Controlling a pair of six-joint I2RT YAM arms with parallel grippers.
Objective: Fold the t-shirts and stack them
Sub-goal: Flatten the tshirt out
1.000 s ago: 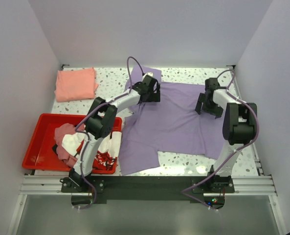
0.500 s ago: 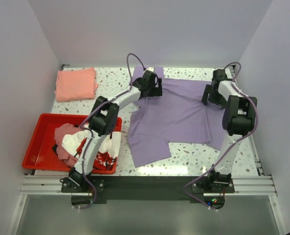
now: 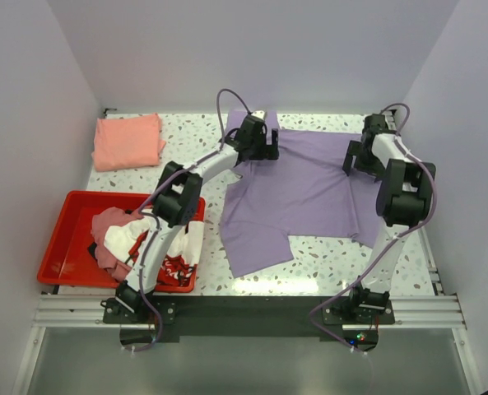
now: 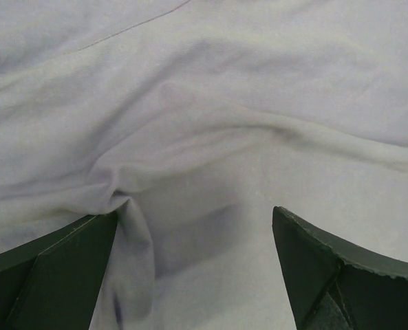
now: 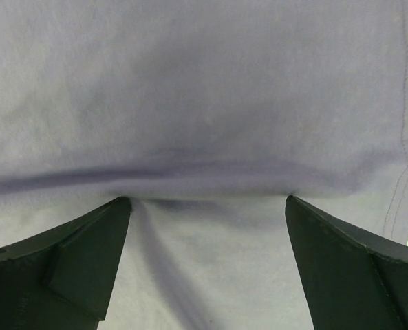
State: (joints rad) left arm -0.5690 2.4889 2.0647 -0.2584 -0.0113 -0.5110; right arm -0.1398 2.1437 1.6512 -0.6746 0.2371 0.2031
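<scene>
— End effectors first: left end effector [image 3: 257, 146] and right end effector [image 3: 360, 156] both spread wide, gripping nothing, set low on the lavender t-shirt [image 3: 301, 193] near its far edge, upper middle of the overhead frame.
— Cloth caught yet?
— Not yet. From each wrist, just a soft ridge of fabric lying between the fingertips [image 4: 59, 268].
— Best way on?
— Probably: sink both onto that ridge, close evenly, lift level and together to avoid skew.
— Other shirts?
— Salmon-pink t-shirt [image 3: 128, 141] folded at upper left; white-and-red t-shirt [image 3: 182, 247] and dusty pink t-shirt [image 3: 108, 222] heaped in the red tray [image 3: 67, 234], lower left.
— Surface, room?
— Speckled white desk [image 3: 326, 259], likely smooth enough for sliding cloth flat. Plain pale walls [image 3: 252, 49] close on three sides.
</scene>
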